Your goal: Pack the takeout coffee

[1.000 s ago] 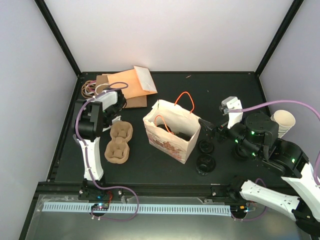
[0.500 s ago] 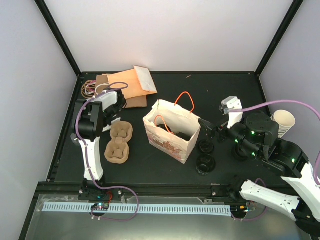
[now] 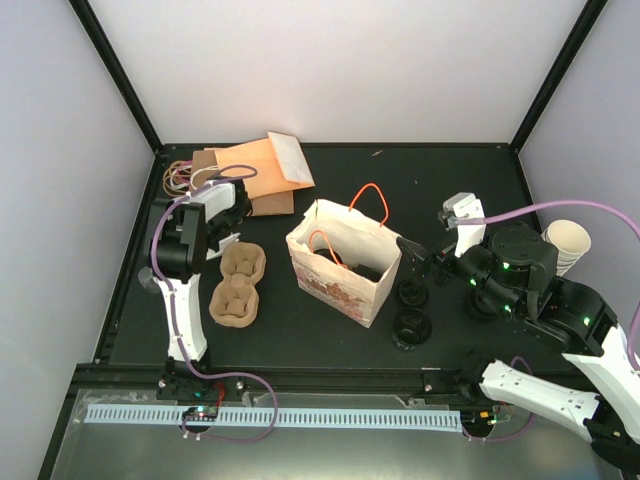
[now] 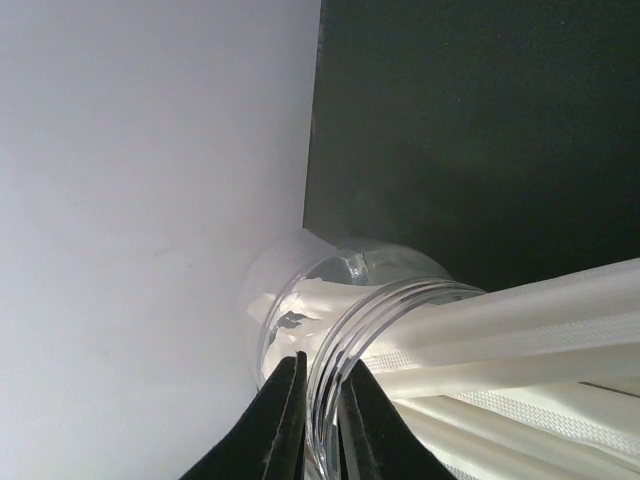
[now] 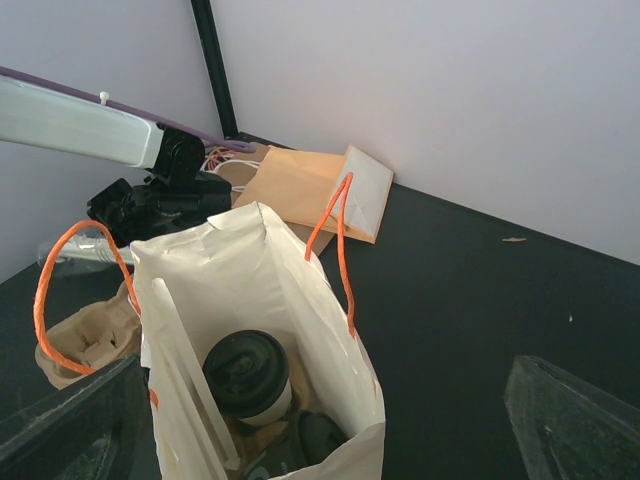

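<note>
Coffee cup [image 5: 247, 372]: down inside paper bag [image 5: 225, 270], dark lid up. Looks light, thin-walled, easy to crush, so better pinched gently mid-wall, not by the lid. Right gripper [image 5: 320, 400]: spread wide, empty, just beside the bag. Left gripper [image 4: 320, 370]: clamped on straw jar [image 4: 350, 272] rim.

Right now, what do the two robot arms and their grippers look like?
The left arm and right arm have white links, black joint housings and a purple cable each. Green lights dot the right arm's joints. The left gripper and right gripper have black fingers.
</note>
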Available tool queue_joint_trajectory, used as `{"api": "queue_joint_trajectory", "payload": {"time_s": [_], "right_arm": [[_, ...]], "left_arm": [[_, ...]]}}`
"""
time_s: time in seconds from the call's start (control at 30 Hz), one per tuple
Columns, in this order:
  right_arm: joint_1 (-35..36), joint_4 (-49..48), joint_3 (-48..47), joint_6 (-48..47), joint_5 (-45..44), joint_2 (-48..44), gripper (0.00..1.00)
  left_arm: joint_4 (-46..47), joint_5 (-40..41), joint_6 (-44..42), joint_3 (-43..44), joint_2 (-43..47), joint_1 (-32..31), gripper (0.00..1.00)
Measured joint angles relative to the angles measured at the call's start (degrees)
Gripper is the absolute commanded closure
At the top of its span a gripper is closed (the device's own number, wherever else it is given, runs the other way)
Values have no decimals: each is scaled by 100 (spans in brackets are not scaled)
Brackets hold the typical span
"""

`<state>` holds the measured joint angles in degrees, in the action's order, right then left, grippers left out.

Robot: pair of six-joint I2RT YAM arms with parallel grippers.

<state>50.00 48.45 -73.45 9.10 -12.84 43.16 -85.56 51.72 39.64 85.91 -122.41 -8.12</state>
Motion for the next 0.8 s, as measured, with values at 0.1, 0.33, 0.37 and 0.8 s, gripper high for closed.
{"api": "queue_joint_trajectory", "payload": {"time_s": [0.1,0.33,0.37,0.8], "right_arm": [[0,0,0,0,2,2,0],[0,-2,-2,0,20,39,0],[0,-2,-2,0,24,57,0],[0,0,-2,-2,31,83,0]], "left_arm": [[-15,26,0,0,-2,0,96],[-105,105,4,11,-157,-107,99],[-133,116,4,35,-205,-133,98],[-511,116,22,595,-675,-348,98]]}}
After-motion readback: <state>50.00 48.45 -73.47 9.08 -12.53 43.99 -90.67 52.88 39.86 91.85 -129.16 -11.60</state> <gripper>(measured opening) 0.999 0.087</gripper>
